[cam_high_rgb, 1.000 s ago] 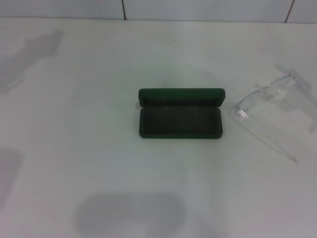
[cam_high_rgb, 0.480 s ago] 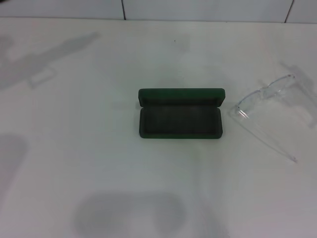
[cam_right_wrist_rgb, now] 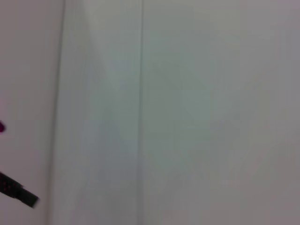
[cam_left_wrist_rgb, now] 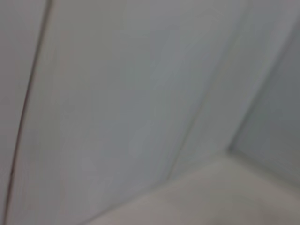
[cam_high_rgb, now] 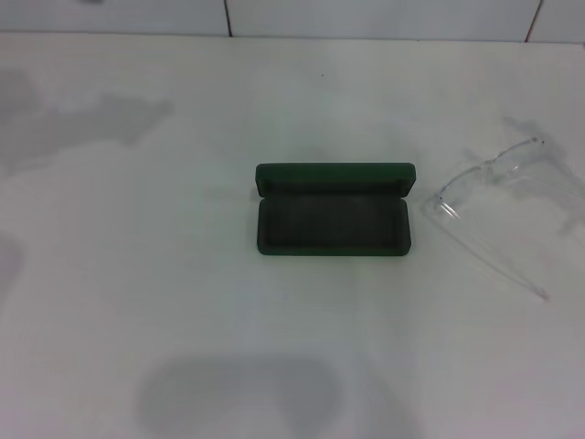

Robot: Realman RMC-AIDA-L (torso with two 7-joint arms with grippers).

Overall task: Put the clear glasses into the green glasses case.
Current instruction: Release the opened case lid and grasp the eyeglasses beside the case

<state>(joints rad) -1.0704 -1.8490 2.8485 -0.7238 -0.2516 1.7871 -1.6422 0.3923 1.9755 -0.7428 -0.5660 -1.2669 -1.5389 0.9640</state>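
Glasses, clear (cam_high_rgb: 489, 206), lying on the white table (cam_high_rgb: 183, 302) at the right of the head frame, lens toward the upper left, thin arms running down toward the lower right edge. Just left of them, apart and not touching: green glasses case (cam_high_rgb: 333, 210) at frame centre, lid open and standing up along its far side, dark lining bare. Beyond the table, a tiled wall (cam_high_rgb: 384, 16) across the top edge. Soft shadows at the upper left and lower centre of the tabletop. Neither gripper seen in the head view; wrist views show only pale wall panels, plus a small dark object (cam_right_wrist_rgb: 18, 192) at the lower left of the right wrist frame. Finger opening and hold: not visible for either arm.
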